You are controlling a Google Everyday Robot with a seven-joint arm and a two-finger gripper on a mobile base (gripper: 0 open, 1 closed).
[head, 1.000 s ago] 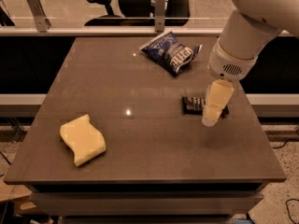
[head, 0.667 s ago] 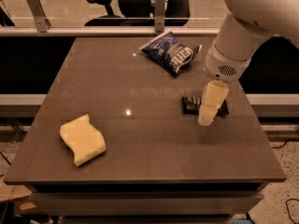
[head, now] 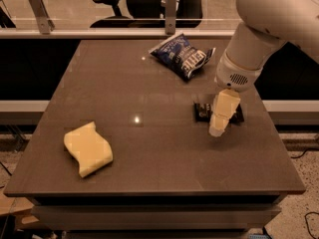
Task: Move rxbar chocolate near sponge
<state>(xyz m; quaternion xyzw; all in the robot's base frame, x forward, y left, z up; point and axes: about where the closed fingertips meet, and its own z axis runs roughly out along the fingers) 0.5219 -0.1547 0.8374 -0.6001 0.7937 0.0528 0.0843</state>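
No text legible, white lettering on blue chip bag [head: 182,58] unreadable, hand [head: 218,128] over rxbar chocolate [head: 202,110]

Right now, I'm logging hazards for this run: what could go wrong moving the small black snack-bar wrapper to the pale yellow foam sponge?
1. The cream-coloured gripper hangs in front of the small black rxbar chocolate wrapper, hiding its middle; so flat a wrapper may slide on the smooth brown table instead of lifting.
2. The pale yellow foam sponge lies far off near the table's front edge, so a drop on the way or an overshoot seems possible.
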